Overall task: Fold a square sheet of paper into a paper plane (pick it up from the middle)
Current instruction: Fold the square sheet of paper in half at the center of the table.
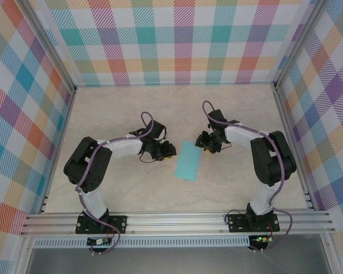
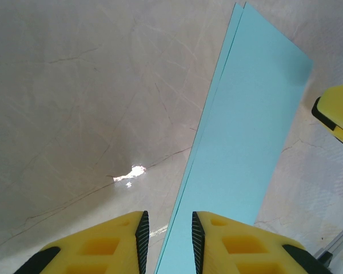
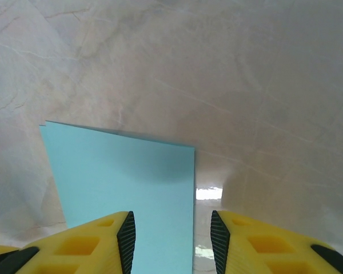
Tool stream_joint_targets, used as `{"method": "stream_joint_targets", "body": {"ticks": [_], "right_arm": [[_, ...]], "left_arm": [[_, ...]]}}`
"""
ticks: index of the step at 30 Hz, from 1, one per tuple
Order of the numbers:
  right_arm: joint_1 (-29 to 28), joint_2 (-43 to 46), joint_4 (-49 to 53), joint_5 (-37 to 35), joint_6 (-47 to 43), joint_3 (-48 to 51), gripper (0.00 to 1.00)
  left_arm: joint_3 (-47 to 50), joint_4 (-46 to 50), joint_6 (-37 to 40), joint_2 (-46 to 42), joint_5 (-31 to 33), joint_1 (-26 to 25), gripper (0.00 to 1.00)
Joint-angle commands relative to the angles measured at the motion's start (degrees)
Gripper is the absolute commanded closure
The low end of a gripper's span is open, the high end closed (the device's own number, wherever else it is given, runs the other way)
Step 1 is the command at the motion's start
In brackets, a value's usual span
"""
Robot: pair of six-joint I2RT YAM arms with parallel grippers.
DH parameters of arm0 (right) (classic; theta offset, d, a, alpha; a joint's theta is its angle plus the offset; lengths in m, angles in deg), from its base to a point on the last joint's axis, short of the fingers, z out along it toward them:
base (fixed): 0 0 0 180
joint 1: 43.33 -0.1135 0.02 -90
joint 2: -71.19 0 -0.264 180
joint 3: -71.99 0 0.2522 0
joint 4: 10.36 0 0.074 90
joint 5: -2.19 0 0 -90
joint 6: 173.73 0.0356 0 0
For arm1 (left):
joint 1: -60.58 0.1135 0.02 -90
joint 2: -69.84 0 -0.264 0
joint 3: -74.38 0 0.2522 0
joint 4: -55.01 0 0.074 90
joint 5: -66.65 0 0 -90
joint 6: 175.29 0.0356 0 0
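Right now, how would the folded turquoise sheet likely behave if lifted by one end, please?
The turquoise sheet looks thin, so it would probably droop. Its two layers show slightly offset edges in the left wrist view, so they may splay apart. Lying flat on the smooth table, it would likely slide if pushed.

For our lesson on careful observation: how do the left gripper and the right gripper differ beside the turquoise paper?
The left gripper shows a narrow finger gap; the right gripper a wider one. The left gripper is at the long left edge of the turquoise paper; the right gripper at its far right corner. Both are open, with yellow fingers.
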Motion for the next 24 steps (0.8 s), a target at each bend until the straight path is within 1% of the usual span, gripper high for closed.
{"method": "stream_joint_targets", "body": {"ticks": [1, 9, 15, 18, 24], "right_arm": [[0.2, -1.4, -0.4, 1.7, 0.4, -1.5, 0.58], [0.0, -1.9, -3.2, 5.8, 0.5, -1.5, 0.61], [-0.3, -3.5, -4.0, 8.7, -0.4, -2.9, 0.61], [-0.4, -4.2, -1.9, 7.0, -0.8, -4.2, 0.61], [-0.4, -1.3, 0.1, 1.1, -1.1, -3.7, 0.59]], "left_arm": [[0.3, 2.0, 1.2, -0.2, -0.2, 0.5, 0.71], [-0.4, 2.4, 1.4, 0.2, -0.1, 0.5, 0.72], [-0.7, 2.6, 1.5, 0.5, -0.2, 0.5, 0.72], [-0.6, 2.7, 1.6, 0.4, -0.2, 0.5, 0.72], [-0.2, 2.5, 1.5, 0.6, -0.1, 0.5, 0.72]]}}
